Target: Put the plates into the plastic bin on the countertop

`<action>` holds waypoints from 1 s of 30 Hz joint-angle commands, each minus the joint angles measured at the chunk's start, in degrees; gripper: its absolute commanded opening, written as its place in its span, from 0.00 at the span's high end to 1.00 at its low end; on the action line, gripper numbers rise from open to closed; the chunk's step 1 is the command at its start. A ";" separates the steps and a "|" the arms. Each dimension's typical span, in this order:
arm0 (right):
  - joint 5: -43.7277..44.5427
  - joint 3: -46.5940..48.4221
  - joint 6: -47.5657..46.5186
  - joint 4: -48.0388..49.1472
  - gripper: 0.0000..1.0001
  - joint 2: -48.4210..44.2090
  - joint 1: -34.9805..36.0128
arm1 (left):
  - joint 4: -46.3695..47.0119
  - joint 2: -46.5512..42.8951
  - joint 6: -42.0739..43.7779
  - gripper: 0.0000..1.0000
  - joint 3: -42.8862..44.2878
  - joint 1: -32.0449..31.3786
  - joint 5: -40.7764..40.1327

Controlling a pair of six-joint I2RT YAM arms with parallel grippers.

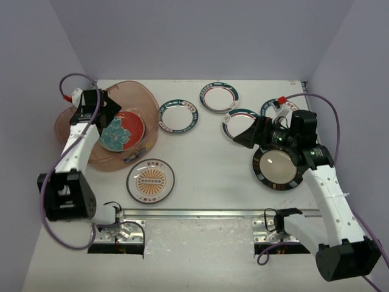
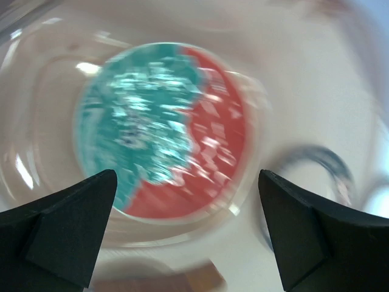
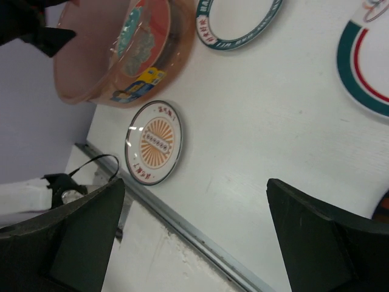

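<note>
The left gripper (image 2: pixel 187 201) stood released, jaws wide with nothing between them, poised over the red-teal floral plate (image 2: pixel 161 128), which lay flat on the floor of the plastic bin (image 1: pixel 106 161) at the left rear of the countertop (image 1: pixel 213 176). The right gripper (image 3: pixel 196 207) was likewise spread and empty, high above the countertop. The orange-centred plate (image 1: pixel 151 180) sat just in front of the bin, and the dark-rimmed plate (image 1: pixel 278 167) lay on the countertop beneath the right arm.
</note>
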 commanded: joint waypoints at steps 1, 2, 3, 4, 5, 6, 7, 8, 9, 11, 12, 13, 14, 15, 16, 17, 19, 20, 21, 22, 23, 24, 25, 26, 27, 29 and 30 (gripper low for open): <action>18.00 6.23 -5.46 -9.52 0.01 -5.48 -0.34 | 3.95 -17.10 7.23 0.00 7.78 -13.71 -3.92; 21.27 6.65 -5.94 -11.07 0.01 -6.60 -0.34 | 4.35 -17.60 8.05 0.00 8.20 -16.28 -2.02; 23.17 6.85 -6.43 -12.27 0.01 -7.93 -0.33 | 4.63 -17.62 8.58 0.00 8.26 -19.40 0.57; 25.08 6.93 -6.53 -12.85 0.01 -8.84 -0.26 | 5.06 -17.03 9.47 0.00 8.13 -21.66 3.39; 27.26 6.93 -6.74 -13.06 0.01 -10.32 -0.33 | 6.60 -15.49 9.83 0.00 7.36 -25.10 8.24; 28.30 7.00 -6.92 -13.53 0.01 -11.23 -0.34 | 9.27 -13.98 9.89 0.00 5.84 -27.39 11.28; 29.67 7.16 -7.10 -13.84 0.01 -12.10 -0.34 | 11.22 -12.71 9.67 0.00 4.68 -29.84 13.19; 29.94 7.34 -7.06 -14.18 0.01 -12.90 -0.34 | 13.41 -11.19 9.63 0.00 3.63 -32.53 14.37; 31.75 7.80 -7.55 -14.97 0.01 -14.28 -0.41 | 15.99 -8.01 9.12 0.00 2.57 -37.15 17.82; 35.80 8.66 -8.49 -15.99 0.01 -15.98 -0.34 | 23.73 -1.46 7.00 0.00 -0.30 -42.30 24.81; 37.93 9.05 -8.70 -16.92 0.01 -16.90 -0.28 | 27.65 2.11 5.25 0.00 -1.04 -44.02 27.55; 39.25 9.52 -8.84 -17.85 0.01 -17.66 -0.25 | 30.20 5.18 3.42 0.00 -1.39 -45.55 28.88; 39.52 9.82 -8.89 -18.28 0.01 -18.27 -0.25 | 31.64 6.40 2.52 0.00 -1.35 -46.20 29.15; 39.05 9.94 -8.98 -18.35 0.01 -18.95 -0.25 | 33.23 8.87 2.04 0.00 -0.82 -47.57 29.38; 38.12 10.18 -9.17 -18.49 0.01 -19.70 -0.25 | 34.64 13.82 1.11 0.00 0.16 -50.33 29.85; 36.62 10.35 -9.41 -18.67 0.01 -20.07 -0.25 | 36.78 17.80 -0.22 0.00 0.91 -52.17 31.13; 32.41 10.75 -9.84 -18.94 0.01 -19.79 -0.19 | 40.56 23.40 -3.19 0.00 2.45 -54.23 34.79; 30.46 10.84 -9.98 -18.99 0.01 -19.52 -0.20 | 41.69 25.69 -4.31 0.00 3.51 -55.04 35.89; 28.72 10.70 -10.03 -18.92 0.01 -19.05 -0.25 | 42.26 28.38 -5.16 0.00 5.01 -55.89 35.98; 26.83 10.50 -10.03 -18.77 0.01 -18.36 -0.25 | 42.76 31.81 -6.15 0.00 6.70 -56.88 35.93; 24.82 10.03 -9.91 -18.38 0.01 -17.95 -0.25 | 43.77 34.36 -7.65 0.00 8.01 -57.45 36.58; 22.77 9.44 -9.73 -17.90 0.01 -17.67 -0.25 | 44.98 36.56 -9.34 0.00 9.16 -57.83 37.51; 20.73 8.88 -9.54 -17.42 0.01 -17.43 -0.25 | 46.10 38.65 -10.91 0.00 10.16 -58.20 38.29; 18.99 8.42 -9.26 -16.95 0.01 -17.36 -0.25 | 46.87 40.30 -12.00 0.01 10.54 -58.48 38.36; 18.63 7.90 -8.92 -16.37 0.01 -17.42 -0.25 | 47.85 42.10 -13.51 0.02 10.95 -58.83 38.24; 18.15 6.93 -8.31 -15.45 0.01 -17.74 -0.25 | 50.25 45.32 -16.51 0.05 11.39 -59.13 38.20; 17.89 6.43 -8.02 -14.98 0.01 -17.91 -0.25 | 51.13 46.63 -17.84 0.07 11.83 -59.25 38.01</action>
